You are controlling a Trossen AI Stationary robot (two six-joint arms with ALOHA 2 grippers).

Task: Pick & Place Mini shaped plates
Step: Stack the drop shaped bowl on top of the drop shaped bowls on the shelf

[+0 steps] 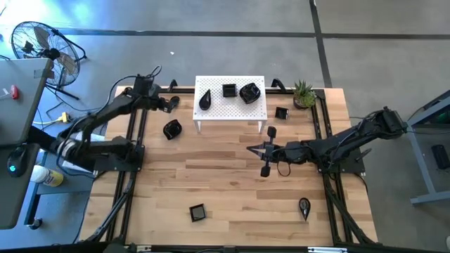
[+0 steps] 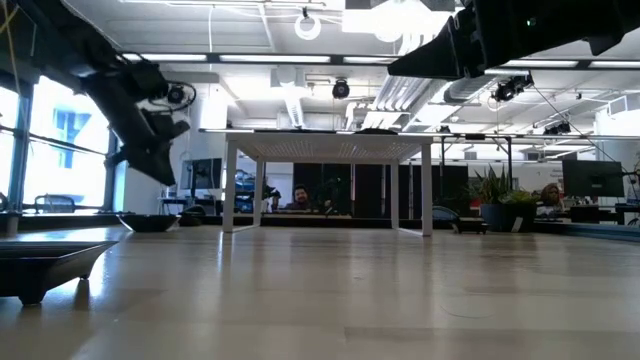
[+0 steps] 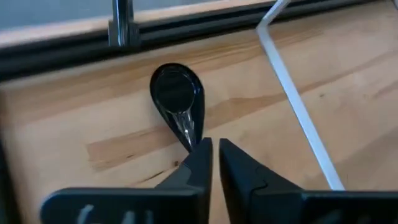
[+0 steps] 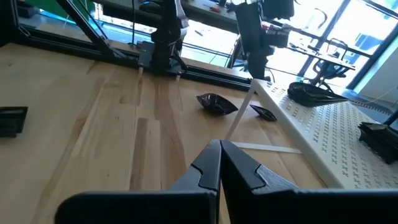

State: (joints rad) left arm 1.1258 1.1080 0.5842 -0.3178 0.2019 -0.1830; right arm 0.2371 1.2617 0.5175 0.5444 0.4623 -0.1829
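Three glossy black mini plates sit on the white perforated stand [image 1: 230,111]: a teardrop [image 1: 204,100], a square [image 1: 229,90] and a rounded one [image 1: 249,93]. More lie on the wood: a rounded one [image 1: 172,129], a square [image 1: 281,112], a square [image 1: 197,211] and a teardrop [image 1: 304,206] near the near edge. My left gripper [image 1: 172,103] is slightly open and hangs above the table left of the stand; in its wrist view a teardrop plate [image 3: 176,98] lies flat just beyond the fingertips [image 3: 214,148]. My right gripper [image 1: 249,148] is shut, points left and hovers mid-table.
A green potted plant [image 1: 304,93] stands at the far right corner. Black rails [image 1: 133,140] frame the table on all sides. The stand's thin white leg [image 3: 292,93] rises close to my left gripper. Bare wood lies between the stand and the near edge.
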